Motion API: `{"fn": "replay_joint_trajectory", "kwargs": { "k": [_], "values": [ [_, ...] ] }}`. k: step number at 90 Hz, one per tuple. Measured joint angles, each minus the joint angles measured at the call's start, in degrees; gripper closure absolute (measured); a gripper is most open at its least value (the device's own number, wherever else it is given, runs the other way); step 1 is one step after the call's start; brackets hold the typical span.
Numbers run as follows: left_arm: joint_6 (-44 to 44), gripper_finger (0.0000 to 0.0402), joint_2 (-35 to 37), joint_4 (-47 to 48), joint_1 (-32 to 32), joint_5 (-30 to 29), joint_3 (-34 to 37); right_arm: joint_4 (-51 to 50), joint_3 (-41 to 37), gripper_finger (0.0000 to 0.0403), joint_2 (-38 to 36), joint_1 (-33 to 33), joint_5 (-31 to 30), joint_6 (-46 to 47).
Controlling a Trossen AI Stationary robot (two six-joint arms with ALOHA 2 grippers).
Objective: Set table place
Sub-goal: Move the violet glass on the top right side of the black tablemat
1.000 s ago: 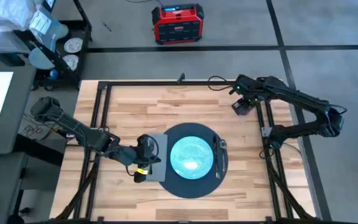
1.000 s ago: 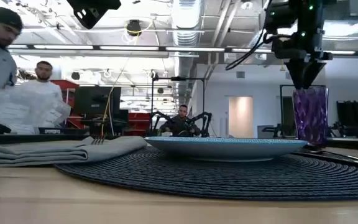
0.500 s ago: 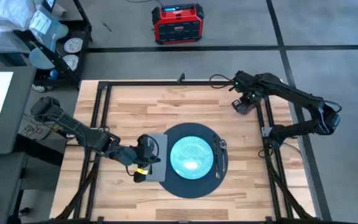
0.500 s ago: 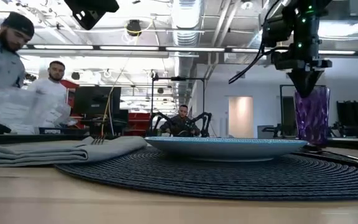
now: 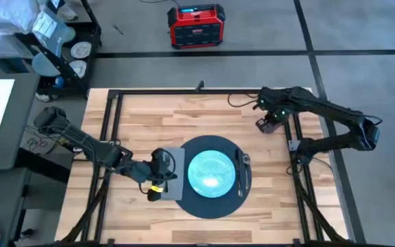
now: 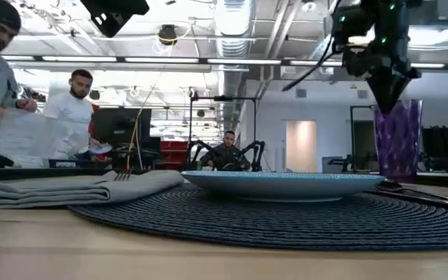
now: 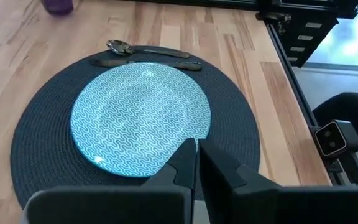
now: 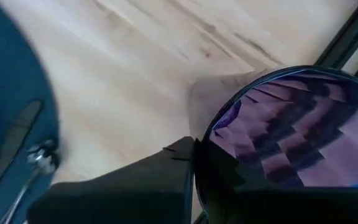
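Seen from above, the right claw (image 5: 269,124) is hovering at the cup (image 5: 267,125) in the upper right of the frame, its fingers clamped on the purple rim, one finger (image 8: 185,163) showing against the outside wall in the right wrist view. In the level view the cup (image 6: 397,140) is hanging under the claw at the right edge of the frame, its base apparently just above the surface (image 5: 149,110), though contact cannot be ruled out. The mat (image 5: 196,201) is lying at the centre of the overhead frame with the plate (image 5: 211,171) on it, and the knife (image 5: 239,171) and spoon (image 5: 246,175) are resting on the mat just right of the plate. The napkin (image 5: 175,156) is lying at the mat's left edge with the fork (image 6: 120,176) on top. The left claw (image 5: 158,175) is waiting over the napkin, its fingers (image 7: 179,169) pressed together. The step in hand appears to be the placing of the cup, the last piece of the setting. The next move would call for lowering it until it stands upright on the wood beyond the knife and spoon, then parting the fingers without tipping it.
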State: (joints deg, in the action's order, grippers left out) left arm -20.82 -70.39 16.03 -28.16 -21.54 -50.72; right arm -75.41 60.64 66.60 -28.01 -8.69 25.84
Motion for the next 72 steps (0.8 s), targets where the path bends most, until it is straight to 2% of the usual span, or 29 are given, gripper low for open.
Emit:
{"fn": "replay_joint_trajectory", "kwargs": {
  "k": [17, 36, 58, 72],
  "values": [
    [-0.1, 0.0401, 0.0, 0.0, 0.0, 0.0, 0.0, -1.3, 0.0, 0.0402, -2.7, 13.6, 0.0, 12.1],
    [-0.3, 0.0402, 0.0, -0.1, 0.0, 0.0, 0.0, -1.0, 0.0, 0.0402, 0.7, 25.3, -1.3, 21.1],
    [-1.5, 0.0402, 0.0, 0.0, 0.0, 0.0, 0.0, 2.0, 0.0, 0.0403, 4.0, 30.2, -1.9, 24.5],
    [-1.9, 0.0401, 0.0, 0.0, 0.0, 0.0, 0.0, 1.6, 0.0, 0.0403, 4.6, 31.1, -1.8, 25.3]
  ]
}}
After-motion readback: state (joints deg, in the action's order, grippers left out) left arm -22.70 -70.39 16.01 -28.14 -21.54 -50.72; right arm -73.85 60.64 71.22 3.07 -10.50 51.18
